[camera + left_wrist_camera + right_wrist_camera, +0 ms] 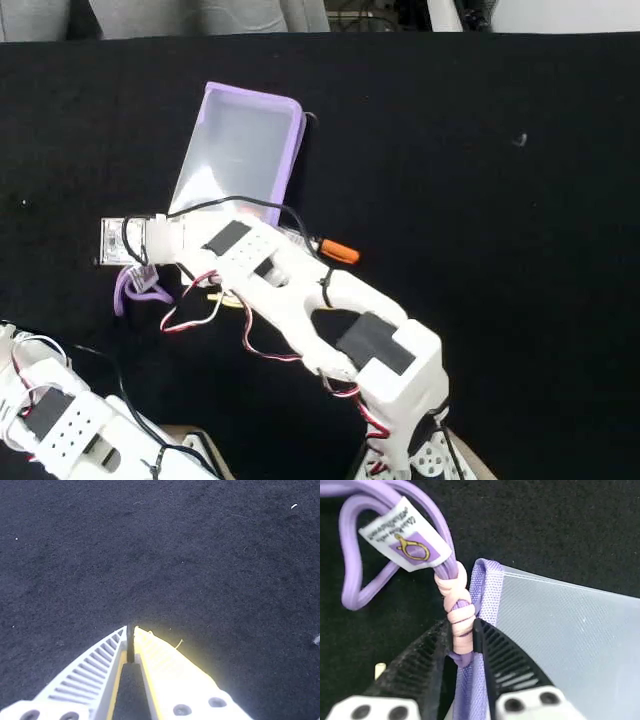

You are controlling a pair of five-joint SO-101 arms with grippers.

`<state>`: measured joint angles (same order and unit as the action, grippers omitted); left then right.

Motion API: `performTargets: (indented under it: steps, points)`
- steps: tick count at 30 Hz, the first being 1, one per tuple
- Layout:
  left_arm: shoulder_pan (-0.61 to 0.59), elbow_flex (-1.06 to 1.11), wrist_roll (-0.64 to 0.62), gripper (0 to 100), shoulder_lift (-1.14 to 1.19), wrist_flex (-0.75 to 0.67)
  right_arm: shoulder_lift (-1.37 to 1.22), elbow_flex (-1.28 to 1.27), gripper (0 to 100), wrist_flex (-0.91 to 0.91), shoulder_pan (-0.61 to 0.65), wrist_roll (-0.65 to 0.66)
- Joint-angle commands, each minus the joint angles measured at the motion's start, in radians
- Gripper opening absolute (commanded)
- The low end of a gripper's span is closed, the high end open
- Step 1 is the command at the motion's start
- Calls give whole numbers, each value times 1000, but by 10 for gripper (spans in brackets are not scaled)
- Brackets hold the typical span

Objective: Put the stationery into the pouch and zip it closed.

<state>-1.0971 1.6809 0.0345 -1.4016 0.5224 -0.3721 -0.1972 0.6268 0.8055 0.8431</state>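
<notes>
- Pinching the pink pull cord (459, 622) at the pouch (240, 150) corner, right gripper (462, 632) is clamped nearly closed on it.
- Left gripper (131, 636) closed, empty, over the black table (160, 555).
- Pouch lies flat on the table.

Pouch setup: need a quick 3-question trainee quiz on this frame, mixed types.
1. True or false: the right gripper is shut on the pull cord at the end of the pouch.
2. What is under the left gripper? A) bare black table B) a notebook C) a ruler
3. Fill in: the pen beside the right arm has an ___ end.

Key: 1 true; 2 A; 3 orange.
</notes>
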Motion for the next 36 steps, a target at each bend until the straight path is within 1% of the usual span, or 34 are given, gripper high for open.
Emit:
performTargets:
  steps: [1, 3, 8, 13, 19, 25, 29, 31, 33, 34, 36]
  points:
    - [-2, 27, 9, 33, -12, 0, 5, 31, 11, 31, -46, 3]
    - [-2, 27, 9, 33, -12, 0, 15, 47, 11, 43, -63, 0]
    - [19, 27, 9, 33, -12, 0, 128, 50, 11, 63, -107, -95]
    - [51, 27, 9, 34, -12, 0, 292, -25, 11, 57, -141, -147]
    - [93, 27, 9, 34, -12, 2, 475, -114, 11, 54, -140, -212]
    - [205, 21, 9, 34, -12, 3, 621, -174, 11, 49, -138, -284]
    - [329, 19, 9, 38, -12, 5, 696, -236, 11, -40, -141, -361]
    - [384, 19, 9, 74, -12, 0, 727, -282, 11, -91, -141, -376]
    - [418, 8, 9, 130, -12, 5, 756, -325, 11, -126, -141, -374]
    - [424, 5, 9, 153, -12, 5, 763, -343, 11, -133, -141, -374]
    - [387, 8, 9, 186, -12, 0, 771, -381, 13, -138, -141, -374]
